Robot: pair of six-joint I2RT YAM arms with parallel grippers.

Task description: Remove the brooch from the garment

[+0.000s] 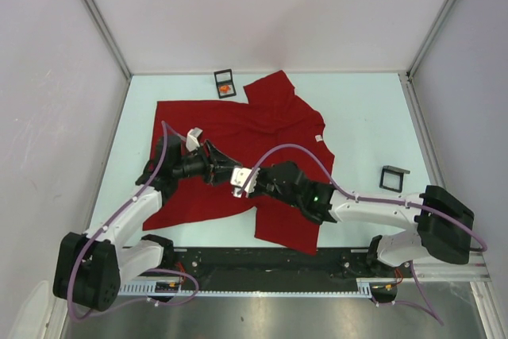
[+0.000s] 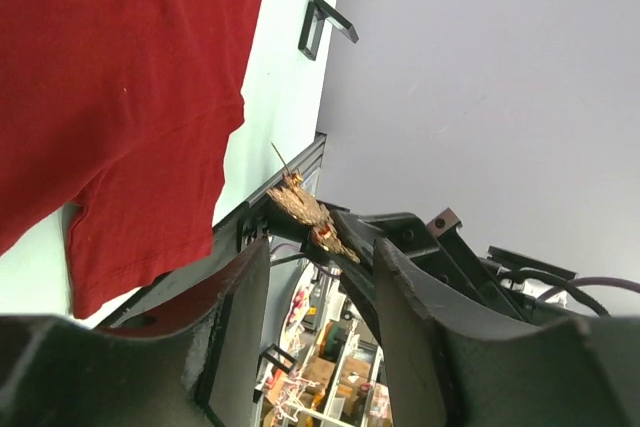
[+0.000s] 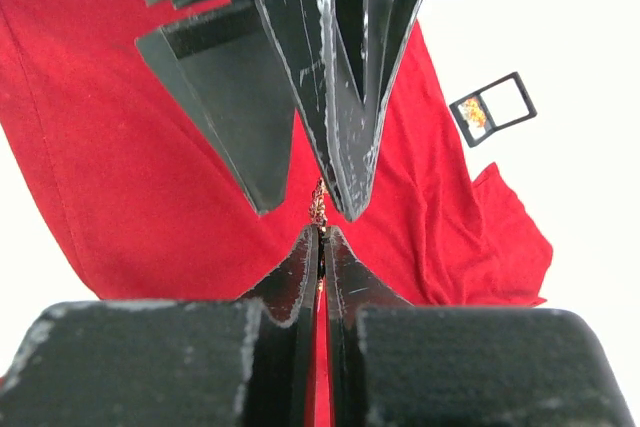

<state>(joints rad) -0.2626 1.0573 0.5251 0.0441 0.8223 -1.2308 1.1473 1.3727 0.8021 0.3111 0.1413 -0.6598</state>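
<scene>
So the right fingers (image 3: 303,272) were pinched shut on the brooch (image 3: 318,209), clear above the garment (image 1: 270,109). The left fingers (image 2: 235,332) gaped open beside it. I'd close the left fingers on it slowly, minding that pin.

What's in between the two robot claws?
A small gold brooch, pinched by the shut right gripper, right in front of the open left gripper. The left wrist view shows it best.

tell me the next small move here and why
Probably close the open left hand on the brooch, so the right can let go. The right hand is shut on the brooch, whose pin shows bare and clear of the garment, so the brooch looks freed and only needs handing over.
</scene>
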